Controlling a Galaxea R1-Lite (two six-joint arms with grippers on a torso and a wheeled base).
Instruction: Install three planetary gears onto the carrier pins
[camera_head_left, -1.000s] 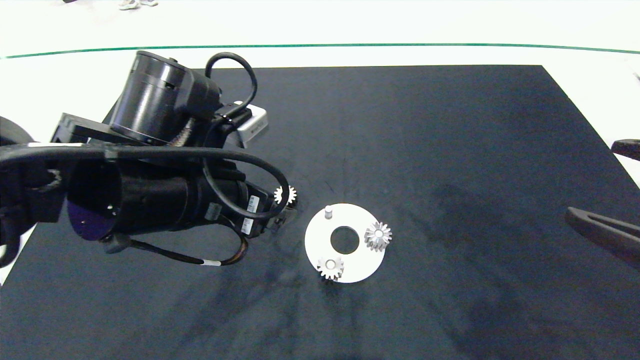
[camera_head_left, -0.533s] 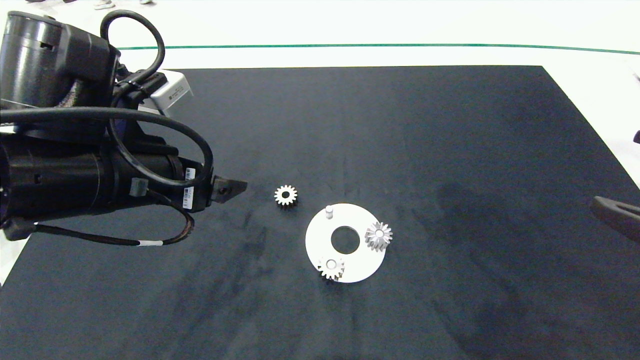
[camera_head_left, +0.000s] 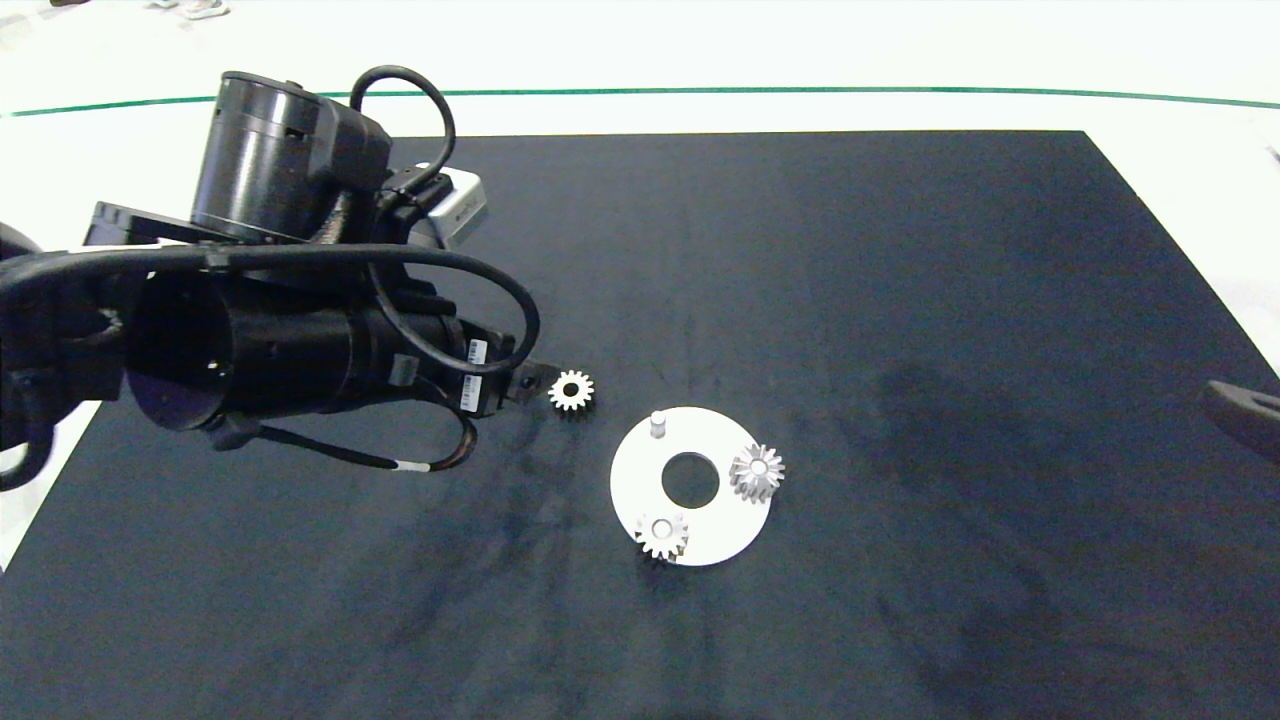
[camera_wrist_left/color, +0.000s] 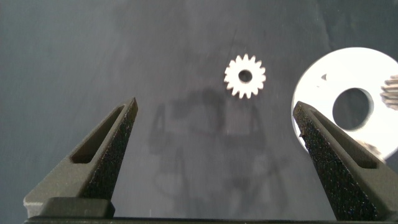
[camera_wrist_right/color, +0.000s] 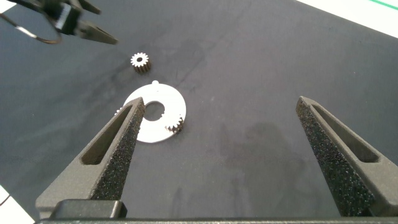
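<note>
**Hovering beside the last loose gear**

Lying flat on the black mat (camera_head_left: 900, 300), bore upward, the loose planetary gear (camera_head_left: 571, 390) sits just off the rim of the white carrier disc (camera_head_left: 700, 545), on the side nearest the bare carrier pin (camera_head_left: 657, 423). Gear and disc are near each other but not touching. That pin stands upright and carries nothing.

Two other gears are already seated on the disc — one on the pin at the near rim (camera_head_left: 662, 535), one on the pin toward the right arm's side (camera_head_left: 757, 471). Both lie flat, their axes vertical like the pins under them. The disc's large centre hole (camera_head_left: 690, 479) is open.

The left gripper (camera_head_left: 535, 383) comes in from the left and its tip sits just beside the loose gear in the head view; whether it touches cannot be told there. In the left wrist view its fingers (camera_wrist_left/color: 106, 149) are spread wide and hold nothing, with the gear (camera_wrist_left/color: 245, 76) lying on the mat beyond them, between their lines. Only the left arm's own bulk and looping black cable (camera_head_left: 470, 290) crowd that side; nothing lies between gear and bare pin.

The right gripper (camera_wrist_right/color: 224, 155) waits well apart at the mat's right edge, fingers also spread wide and empty, looking across at disc (camera_wrist_right/color: 149, 130) and loose gear (camera_wrist_right/color: 140, 60).

A green line (camera_head_left: 800, 91) runs along the white floor beyond the mat, and a person's shoes (camera_head_left: 190, 8) show at the far edge.
</note>
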